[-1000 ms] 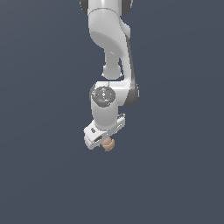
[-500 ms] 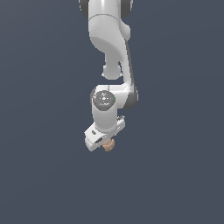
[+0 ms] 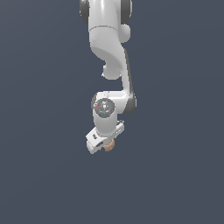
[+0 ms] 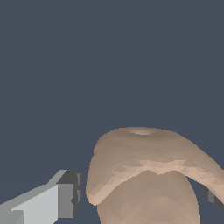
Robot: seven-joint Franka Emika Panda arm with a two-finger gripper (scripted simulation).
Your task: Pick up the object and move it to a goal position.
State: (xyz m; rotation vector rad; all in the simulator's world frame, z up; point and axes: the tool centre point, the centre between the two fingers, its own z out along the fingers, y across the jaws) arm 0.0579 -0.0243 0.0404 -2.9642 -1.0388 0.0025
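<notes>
The object (image 3: pixel 110 146) is a small tan-brown lumpy blob showing just under the white hand of the arm in the exterior view. My gripper (image 3: pixel 104 144) hangs over it, pointing down. In the wrist view the object (image 4: pixel 144 175) fills the space between my two fingers, and my gripper (image 4: pixel 142 199) straddles it. One finger (image 4: pixel 65 199) stands beside it with a thin gap showing. The other fingertip (image 4: pixel 213 199) is partly hidden behind the blob's edge. The jaws are open around the object.
Only a flat dark grey-blue surface (image 3: pixel 175 175) shows around the arm. The white arm (image 3: pixel 109 43) comes down from the top of the exterior view.
The arm's wrist and hand have come down a little towards the object. The object has stayed about where it was.
</notes>
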